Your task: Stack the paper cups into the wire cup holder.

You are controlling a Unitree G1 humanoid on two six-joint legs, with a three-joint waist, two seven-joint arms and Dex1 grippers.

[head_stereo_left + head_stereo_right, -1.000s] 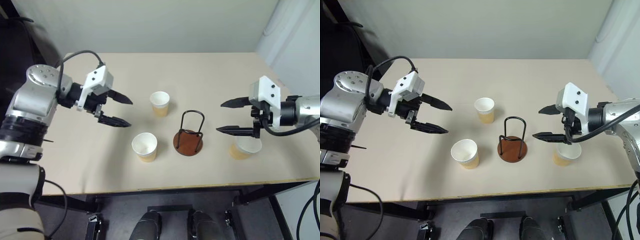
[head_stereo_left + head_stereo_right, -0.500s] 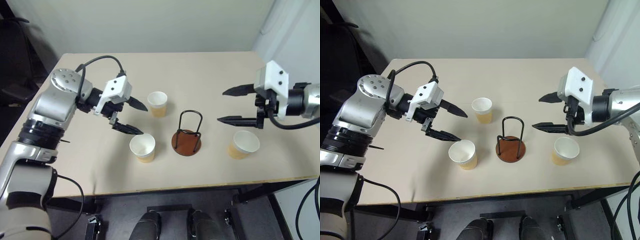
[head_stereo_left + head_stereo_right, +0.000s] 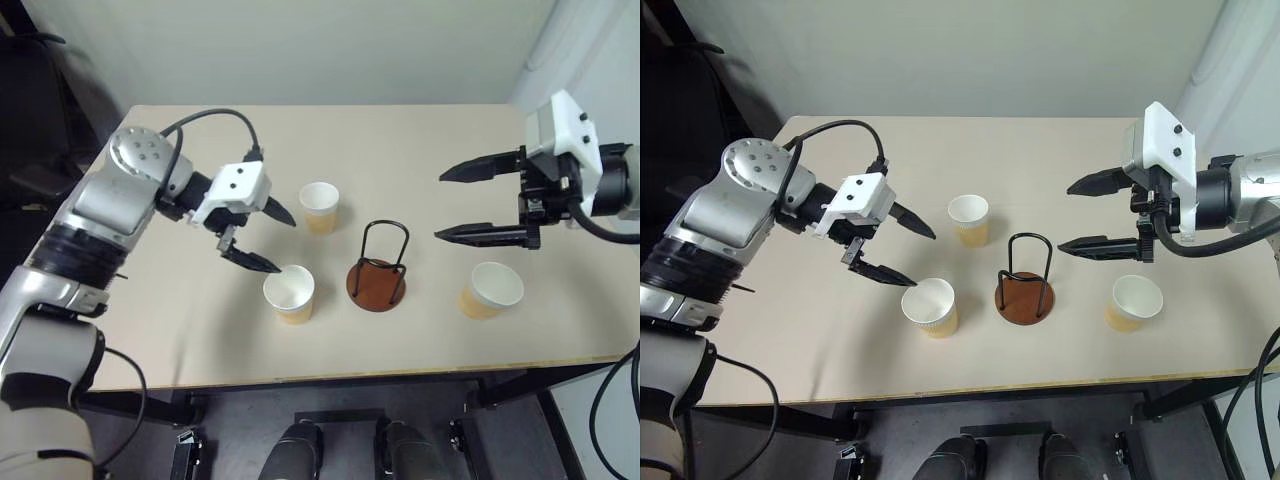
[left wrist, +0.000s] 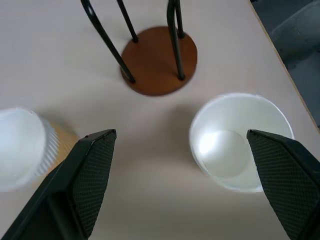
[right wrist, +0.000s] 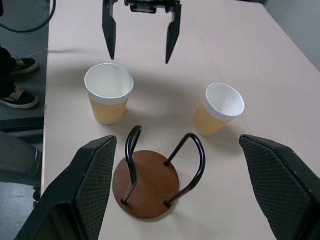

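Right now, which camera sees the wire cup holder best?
The right wrist view: the wire cup holder sits close and whole, its brown base and both black loops plain to see. The left wrist view cuts off the loop tops. Both eye views show it whole but small, standing on the table among three paper cups.

Bright, even overhead light leaves soft shadows on the table (image 3: 420, 150); the left wrist view looks slightly blurred
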